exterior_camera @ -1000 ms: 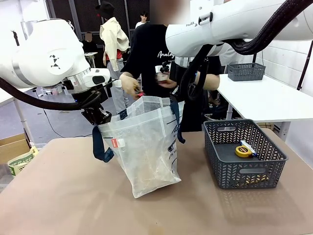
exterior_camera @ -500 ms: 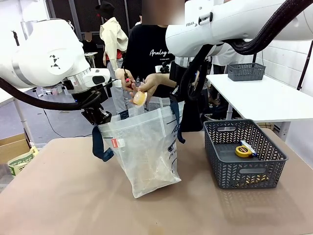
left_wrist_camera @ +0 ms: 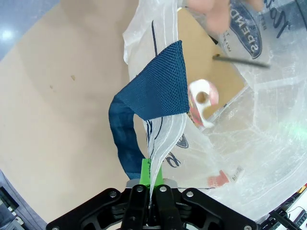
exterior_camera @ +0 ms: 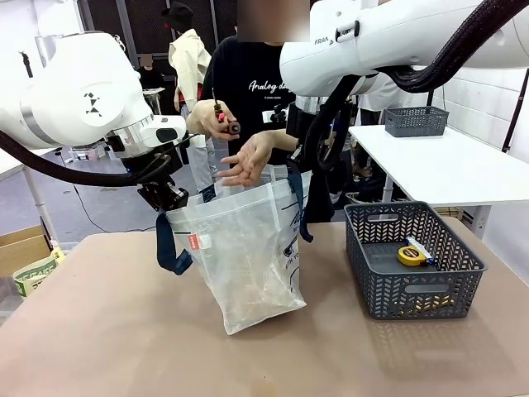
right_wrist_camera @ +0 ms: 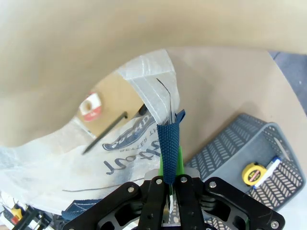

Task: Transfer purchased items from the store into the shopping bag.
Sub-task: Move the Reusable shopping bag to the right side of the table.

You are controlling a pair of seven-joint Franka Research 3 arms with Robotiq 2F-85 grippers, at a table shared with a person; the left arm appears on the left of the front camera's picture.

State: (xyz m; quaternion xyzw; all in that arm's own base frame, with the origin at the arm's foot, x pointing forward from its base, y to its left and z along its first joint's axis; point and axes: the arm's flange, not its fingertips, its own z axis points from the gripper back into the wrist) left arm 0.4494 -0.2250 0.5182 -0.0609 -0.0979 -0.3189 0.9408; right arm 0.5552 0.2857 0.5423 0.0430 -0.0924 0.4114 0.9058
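Translucent white shopping bag (exterior_camera: 248, 248) upright and open on table (exterior_camera: 99, 331), just left of dark grey store basket (exterior_camera: 413, 294). Left gripper (left_wrist_camera: 152, 181) pinched tight on bag rim below navy strap (left_wrist_camera: 160, 91); right gripper (right_wrist_camera: 170, 184) pinched tight on opposite strap and rim. Step in hand, by judgement: holding mouth wide for loading by person, with open hand (exterior_camera: 245, 161) palm-up above mouth and other hand (exterior_camera: 207, 118) raised with small dark tool. Loading judged partway: yellow tape measure (exterior_camera: 407, 255) and white-blue piece (exterior_camera: 421, 248) lying in basket. Next move: keep both grips firm and mouth spread; allow no slack in rim. From front view: person's hands, bag stance, basket position. From wrist views: bag interior, with flat tan pack (left_wrist_camera: 206, 52) at bottom and white-and-red roll (left_wrist_camera: 202, 100) above it; landed or falling, cannot tell. From right wrist view also: basket contents from above.
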